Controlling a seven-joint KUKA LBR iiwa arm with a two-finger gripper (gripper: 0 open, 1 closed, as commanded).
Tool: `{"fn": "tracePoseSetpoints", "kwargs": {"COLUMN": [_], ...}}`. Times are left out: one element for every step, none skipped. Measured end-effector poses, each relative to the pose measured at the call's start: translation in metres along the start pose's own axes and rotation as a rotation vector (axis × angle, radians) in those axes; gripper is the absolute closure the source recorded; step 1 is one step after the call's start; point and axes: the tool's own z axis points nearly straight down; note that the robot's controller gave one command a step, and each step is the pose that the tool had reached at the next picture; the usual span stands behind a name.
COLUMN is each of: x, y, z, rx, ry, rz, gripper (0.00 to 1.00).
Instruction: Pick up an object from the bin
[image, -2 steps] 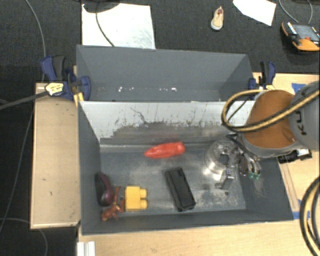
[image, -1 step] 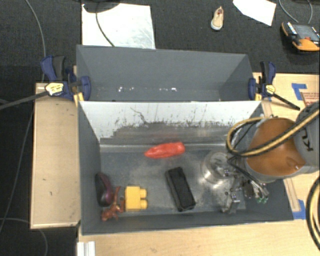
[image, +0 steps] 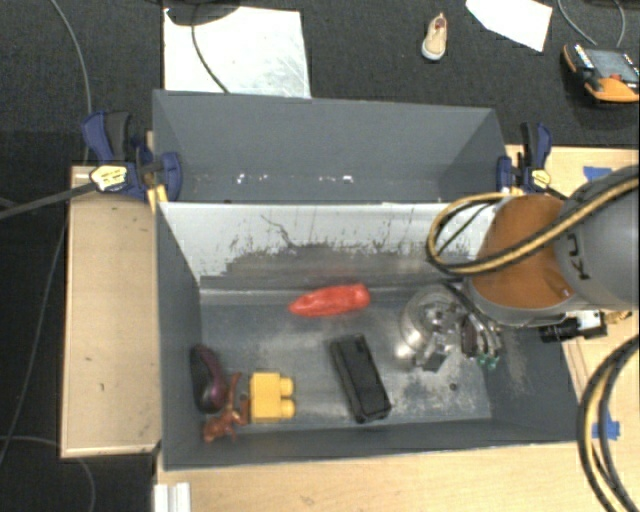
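Two things lie near the pincer (image: 437, 348): black bar (image: 360, 378), red oblong (image: 330, 300)

red oblong (image: 330, 300): back-centre | black bar (image: 360, 378): front-centre, flat | yellow brick (image: 270, 395): front-left

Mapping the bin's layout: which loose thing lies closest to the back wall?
The red elongated piece, lying along its foot; the black bar, yellow block and dark purple piece sit nearer the front.

The arm (image: 608, 250) reaches in from the right — orange-covered wrist (image: 520, 258) angled down, claw (image: 438, 343) low beneath it.
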Motion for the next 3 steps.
{"fn": "tracePoseSetpoints", "kwargs": {"x": [0.000,0.003,0.001], "y": [0.000,0.000,0.001], "z": [0.000,-0.025,-0.079], "rx": [0.000,0.001,0.000], "ry": [0.000,0.011,0.009], "rz": [0.000,-0.002,-0.005], "gripper": [1.00,1.00,1.00]}}
